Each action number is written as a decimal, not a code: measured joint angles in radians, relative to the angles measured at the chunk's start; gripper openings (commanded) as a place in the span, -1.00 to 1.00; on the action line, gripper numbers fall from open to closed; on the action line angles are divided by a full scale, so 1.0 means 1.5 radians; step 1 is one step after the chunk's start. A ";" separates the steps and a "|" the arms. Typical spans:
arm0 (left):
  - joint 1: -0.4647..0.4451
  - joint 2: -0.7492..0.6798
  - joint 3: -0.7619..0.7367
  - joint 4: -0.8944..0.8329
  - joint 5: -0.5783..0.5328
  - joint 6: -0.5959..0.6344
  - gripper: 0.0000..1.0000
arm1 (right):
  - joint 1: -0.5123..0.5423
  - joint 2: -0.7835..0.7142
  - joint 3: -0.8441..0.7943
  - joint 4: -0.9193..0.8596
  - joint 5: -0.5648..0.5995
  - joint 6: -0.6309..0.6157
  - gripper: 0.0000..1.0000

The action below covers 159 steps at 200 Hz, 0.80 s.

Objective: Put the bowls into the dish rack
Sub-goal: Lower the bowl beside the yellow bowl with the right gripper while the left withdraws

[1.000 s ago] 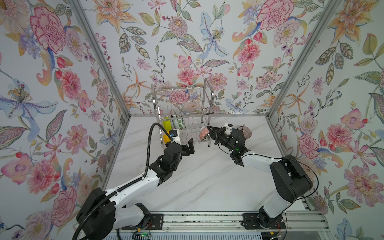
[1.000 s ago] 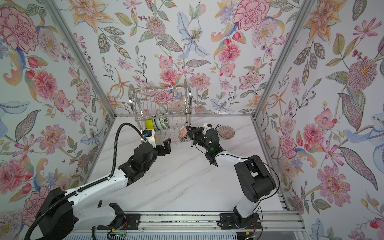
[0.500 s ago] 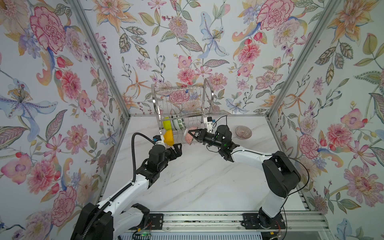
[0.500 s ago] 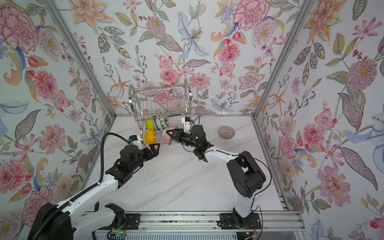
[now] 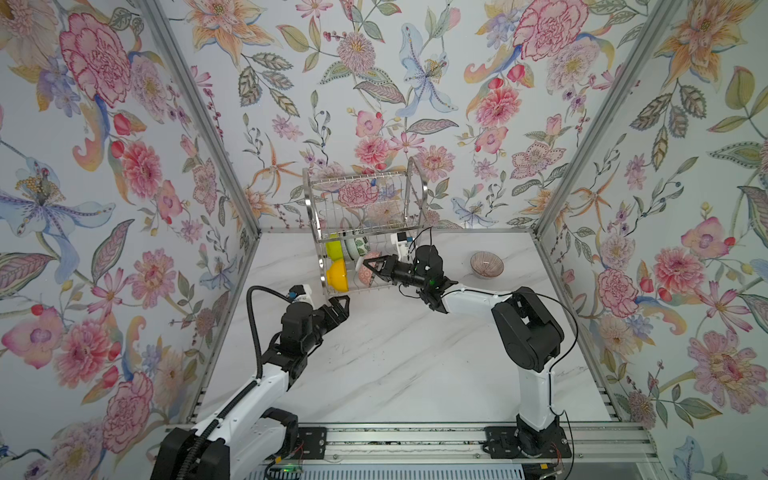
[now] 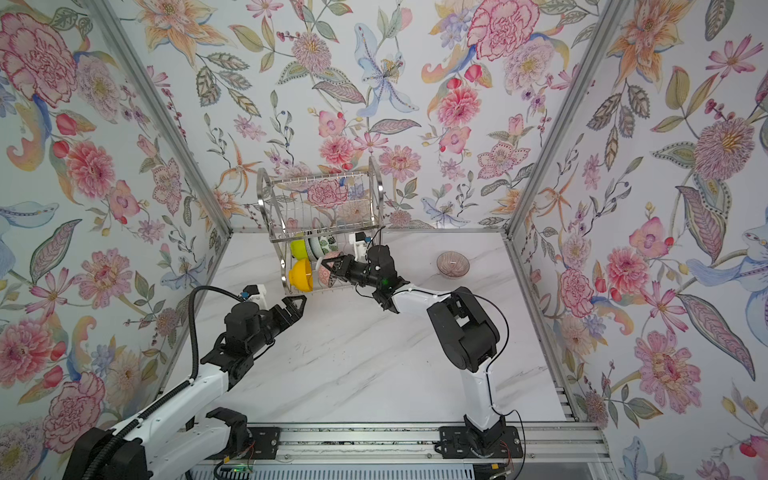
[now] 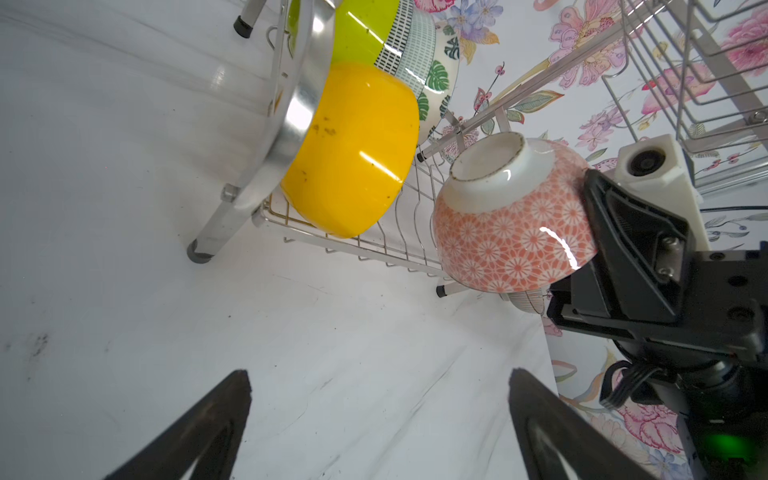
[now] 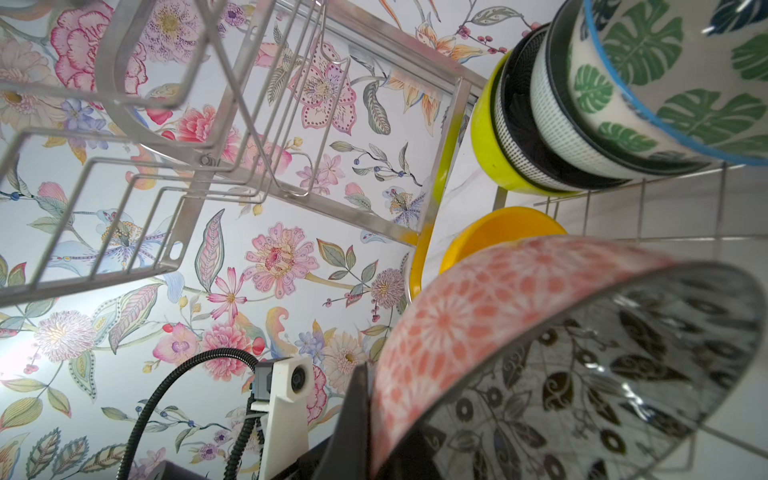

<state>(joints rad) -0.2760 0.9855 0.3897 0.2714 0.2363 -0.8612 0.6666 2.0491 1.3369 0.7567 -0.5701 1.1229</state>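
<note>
The silver wire dish rack [image 5: 309,208] stands at the back wall. In it sit a lime green bowl [image 5: 333,249], a white bowl with green leaves [image 5: 360,247] and, lower down, an orange-yellow bowl [image 5: 337,275]. My right gripper [image 5: 368,266] is shut on the rim of a pink-patterned bowl [image 7: 511,232] with a black-and-white floral inside [image 8: 602,374]. It holds this bowl on edge over the lower tier's wires, beside the orange-yellow bowl [image 7: 353,158]. My left gripper [image 5: 338,305] hangs open and empty just in front of the rack's left leg.
A pinkish ribbed bowl [image 5: 486,264] stands upright on the marble table [image 5: 395,365] at the back right. Floral walls close in the left, back and right sides. A metal rail [image 5: 415,436] runs along the front edge.
My right gripper has carried the pink-patterned bowl leftward into the rack's lower tier. My left gripper has drawn back to the left, away from the rack's middle.
</note>
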 measured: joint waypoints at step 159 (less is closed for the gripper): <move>0.087 -0.013 -0.068 0.090 0.130 -0.053 0.98 | 0.011 0.153 0.100 0.146 -0.017 0.081 -1.00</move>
<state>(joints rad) -0.1455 0.9665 0.2871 0.4057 0.4309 -0.9405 0.6830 2.2780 1.4868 0.9752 -0.5961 1.2442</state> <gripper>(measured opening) 0.989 0.063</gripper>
